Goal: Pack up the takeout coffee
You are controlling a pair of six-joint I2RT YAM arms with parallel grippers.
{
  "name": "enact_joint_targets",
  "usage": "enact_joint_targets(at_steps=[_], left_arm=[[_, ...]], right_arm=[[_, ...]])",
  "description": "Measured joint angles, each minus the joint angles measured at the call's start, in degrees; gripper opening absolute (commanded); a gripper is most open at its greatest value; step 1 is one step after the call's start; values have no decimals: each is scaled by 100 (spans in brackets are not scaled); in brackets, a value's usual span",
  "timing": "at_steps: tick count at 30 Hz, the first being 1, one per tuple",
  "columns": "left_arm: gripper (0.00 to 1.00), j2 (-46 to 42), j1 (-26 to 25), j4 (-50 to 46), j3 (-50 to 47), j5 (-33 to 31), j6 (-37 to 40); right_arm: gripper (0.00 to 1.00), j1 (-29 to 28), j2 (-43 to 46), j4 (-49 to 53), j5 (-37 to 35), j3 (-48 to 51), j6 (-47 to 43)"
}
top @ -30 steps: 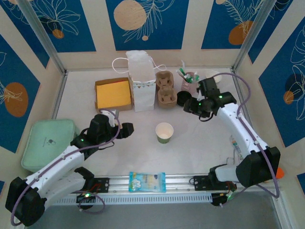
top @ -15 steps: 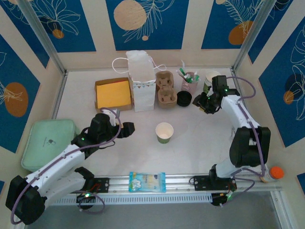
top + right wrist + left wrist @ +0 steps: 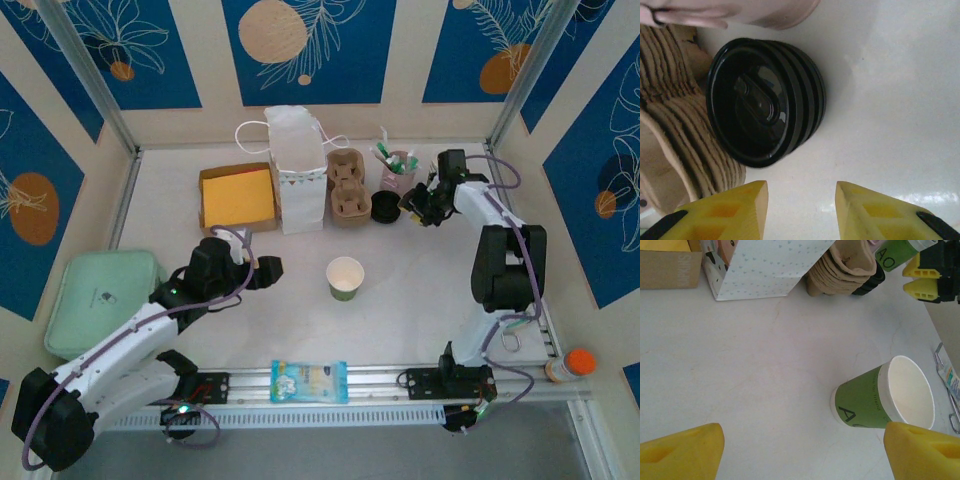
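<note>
The takeout coffee cup [image 3: 345, 277] stands upright and uncovered in the middle of the table, white rim above a green band. In the left wrist view the cup [image 3: 875, 400] sits just ahead of my right-hand fingertip [image 3: 925, 452]. My left gripper [image 3: 268, 270] [image 3: 805, 450] is open a short way left of the cup, holding nothing. My right gripper [image 3: 410, 208] [image 3: 802, 200] is open at the back right, its yellow fingers apart over bare table just short of a stack of black lids [image 3: 765, 100].
Along the back stand a white paper bag [image 3: 298, 170], stacked pulp cup carriers [image 3: 348, 187], the black lids [image 3: 385, 207] and a pink cup of utensils [image 3: 397, 170]. A box with a yellow inside [image 3: 238, 197] and a green container [image 3: 102, 300] lie left. A snack packet [image 3: 309, 381] lies at the front.
The right arm has swung toward the back and its gripper has come down beside the black lids, jaws slightly narrower. The left arm and the cup have not moved.
</note>
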State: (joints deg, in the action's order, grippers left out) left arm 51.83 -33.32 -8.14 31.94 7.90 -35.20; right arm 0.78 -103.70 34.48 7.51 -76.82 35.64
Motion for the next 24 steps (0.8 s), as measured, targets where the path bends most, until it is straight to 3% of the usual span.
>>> enact_joint_targets(at_steps=[24], left_arm=[[84, -4, -24, -39, 0, -52, 118]], right_arm=[[38, -61, -817, -105, 22, -581, 46]])
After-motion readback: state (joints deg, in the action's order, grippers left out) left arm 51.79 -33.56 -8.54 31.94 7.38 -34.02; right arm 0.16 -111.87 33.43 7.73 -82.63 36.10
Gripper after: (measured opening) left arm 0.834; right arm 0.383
